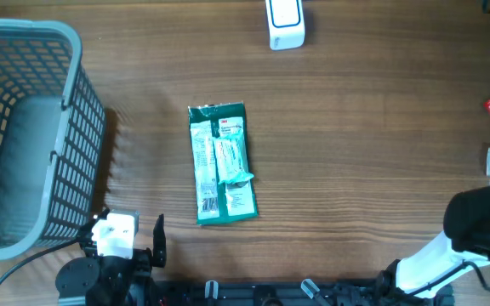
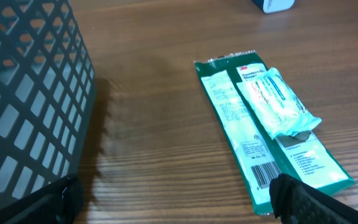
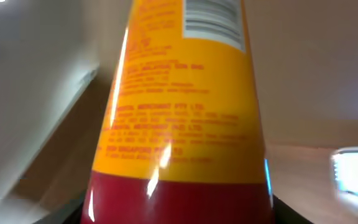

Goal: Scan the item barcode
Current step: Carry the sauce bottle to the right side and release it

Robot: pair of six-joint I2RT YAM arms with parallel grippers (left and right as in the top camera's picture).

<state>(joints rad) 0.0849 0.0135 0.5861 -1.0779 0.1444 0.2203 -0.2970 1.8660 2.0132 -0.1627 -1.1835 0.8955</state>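
Visibly, the right gripper [image 3: 179, 213] is clasping a yellow-and-red plastic bottle [image 3: 179, 106] bearing a barcode, while the left gripper [image 2: 179, 208] is gaping empty, a flat green "3M" packet [image 2: 269, 124] lying just ahead.

Green packet [image 2: 229, 112]: red "3M" logo at its top edge, barcode near the bottom, small print unreadable; yellow-and-red bottle [image 3: 185, 112]: blurred red print with "PTE LTD" legible, barcode label at its far end.
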